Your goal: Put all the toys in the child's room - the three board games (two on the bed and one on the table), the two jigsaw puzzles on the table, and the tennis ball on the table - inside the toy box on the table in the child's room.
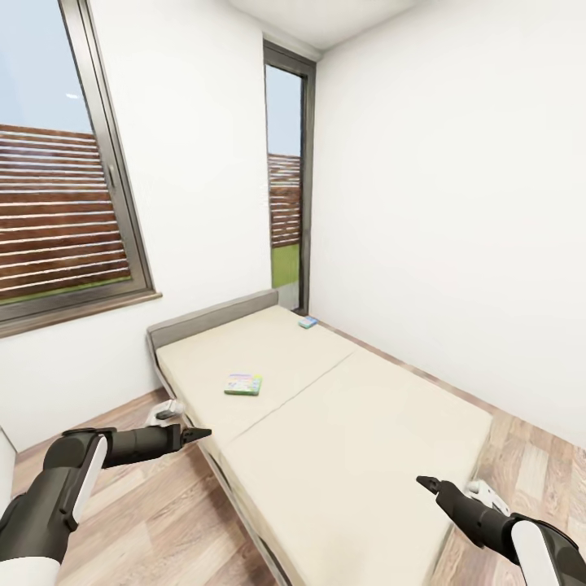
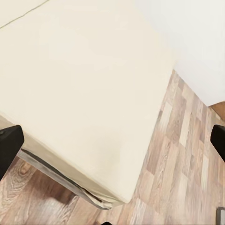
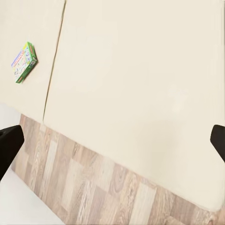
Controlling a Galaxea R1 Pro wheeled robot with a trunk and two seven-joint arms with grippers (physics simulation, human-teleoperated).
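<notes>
Our left gripper [image 1: 198,434] hangs over the wooden floor [image 1: 155,521] just beside the near long edge of the bed [image 1: 358,456]; in its wrist view the two dark fingertips [image 2: 9,145] sit at opposite edges, spread wide, holding nothing. Our right gripper [image 1: 425,483] hovers above the foot end of the beige mattress, fingertips [image 3: 8,143] likewise far apart and empty.

Further out, a green and white board game [image 1: 243,384] lies flat on the mattress half nearer the grey headboard [image 1: 213,318]. A smaller blue board game [image 1: 308,322] rests at the far corner by the headboard, near a tall narrow window [image 1: 284,175]. A wide window [image 1: 61,203] fills the left wall.
</notes>
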